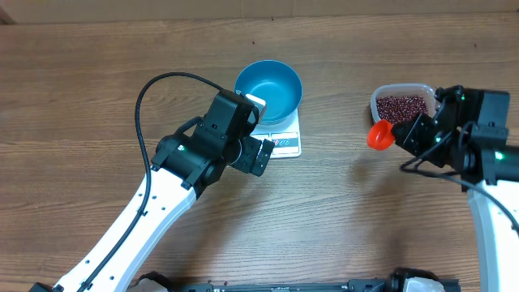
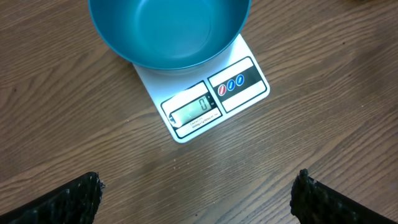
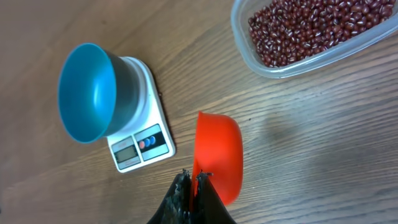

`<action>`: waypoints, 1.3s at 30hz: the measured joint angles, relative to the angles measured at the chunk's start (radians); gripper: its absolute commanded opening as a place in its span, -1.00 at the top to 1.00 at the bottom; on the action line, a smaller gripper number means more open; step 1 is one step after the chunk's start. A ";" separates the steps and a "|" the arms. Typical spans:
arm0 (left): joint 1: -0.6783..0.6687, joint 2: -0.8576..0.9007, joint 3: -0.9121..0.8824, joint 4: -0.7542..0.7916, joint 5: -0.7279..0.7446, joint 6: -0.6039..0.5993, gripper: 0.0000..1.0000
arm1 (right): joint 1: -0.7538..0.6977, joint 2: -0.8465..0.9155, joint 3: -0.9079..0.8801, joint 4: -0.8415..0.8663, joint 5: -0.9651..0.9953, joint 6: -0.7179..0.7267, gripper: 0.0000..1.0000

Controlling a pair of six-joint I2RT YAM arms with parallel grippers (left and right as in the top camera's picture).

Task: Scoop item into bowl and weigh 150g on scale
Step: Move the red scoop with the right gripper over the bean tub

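On the bench's (image 1: 81, 81) right side, small dark-red beans (image 1: 401, 106) fill a clear tub (image 1: 376, 97). Bare wood separates it from the empty blue bowl (image 1: 268, 89) on the scale (image 1: 289, 147). Beside the tub, the right pincer (image 3: 195, 179) is clenched on an orange scoop (image 3: 217, 155); the left pincer (image 2: 199, 199) hangs released before the scale.

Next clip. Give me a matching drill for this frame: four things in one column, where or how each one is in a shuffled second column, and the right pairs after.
Things
1. bowl
2. beans
3. orange scoop
4. left gripper

Place or state
A. gripped by the shut right gripper
B. open, holding nothing
C. standing empty on the scale
D. lying in the clear tub

Pairs: 1-C; 2-D; 3-A; 4-B
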 measured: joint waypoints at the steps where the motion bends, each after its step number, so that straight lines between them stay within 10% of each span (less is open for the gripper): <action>1: 0.000 0.000 0.000 0.000 0.000 0.000 -0.99 | 0.000 0.016 0.006 -0.007 0.002 -0.004 0.93; 39: 0.000 0.000 0.000 0.000 0.000 0.000 -0.99 | 0.000 0.334 0.111 0.212 0.323 -0.132 0.93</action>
